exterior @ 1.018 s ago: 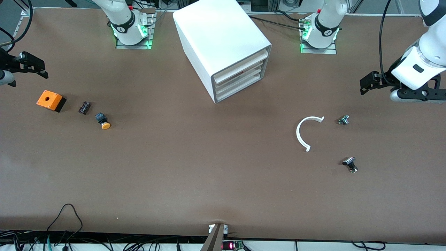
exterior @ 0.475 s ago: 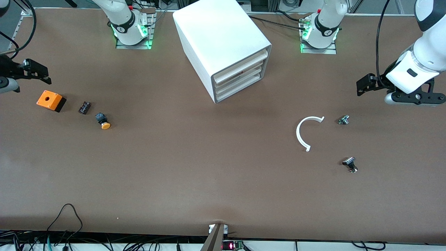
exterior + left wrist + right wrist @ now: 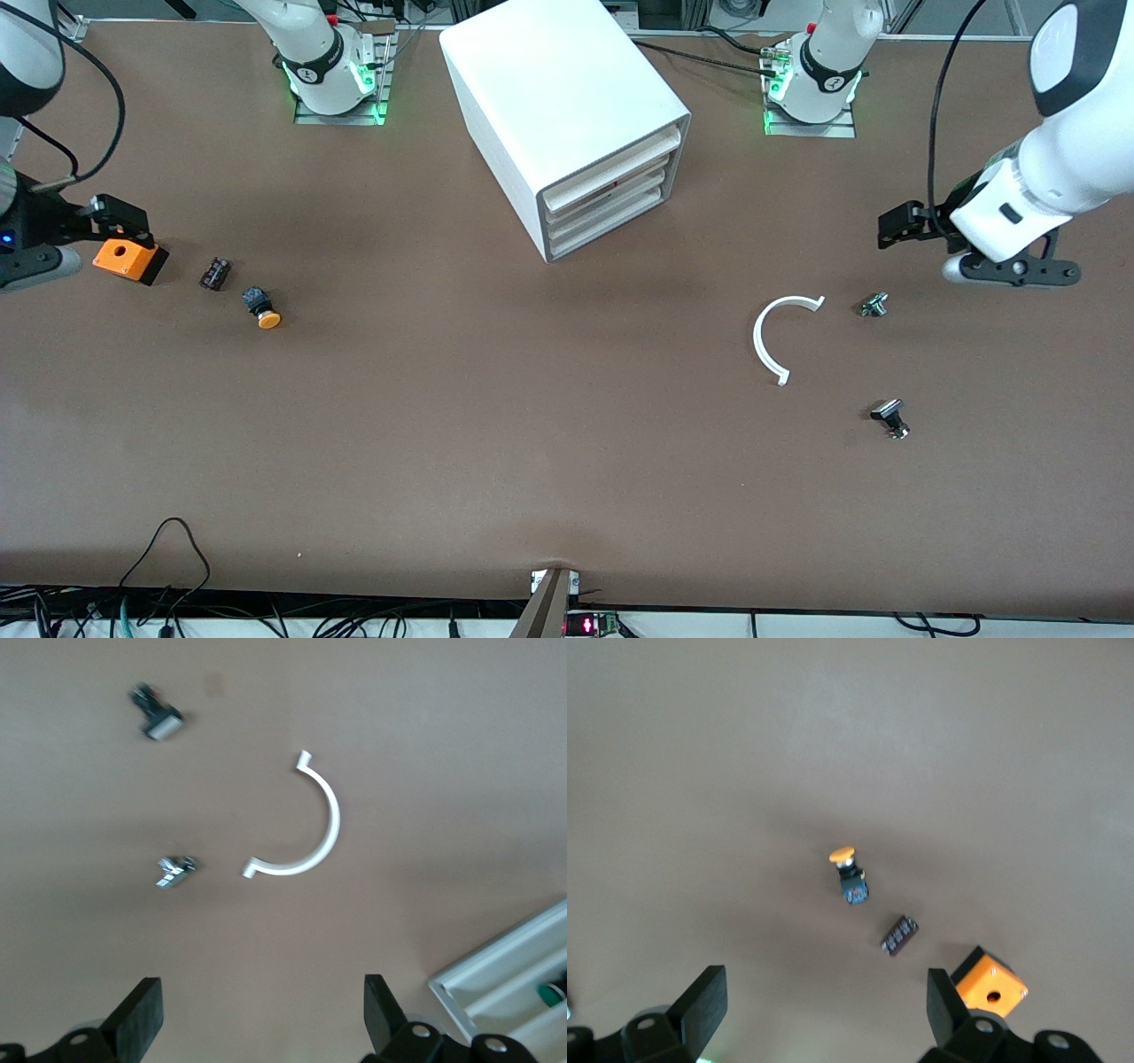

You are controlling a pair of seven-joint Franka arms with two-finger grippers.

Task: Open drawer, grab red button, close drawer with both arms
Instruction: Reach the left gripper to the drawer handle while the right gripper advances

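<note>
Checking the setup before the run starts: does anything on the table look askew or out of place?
The white cabinet sits turned at an angle to the table edges, drawers all shut. A loose white half-ring lies on the table toward the left arm's end. Nothing looks spilled or broken.

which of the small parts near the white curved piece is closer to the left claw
The small silvery part level with the white curved piece's upper end; the left claw hangs high above the table. The black-capped part lies nearer the front camera.

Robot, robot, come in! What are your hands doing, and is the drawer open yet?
Left gripper and right gripper open, empty, up in the air. Drawer shut, untouched. Nothing blocking the cabinet.
</note>
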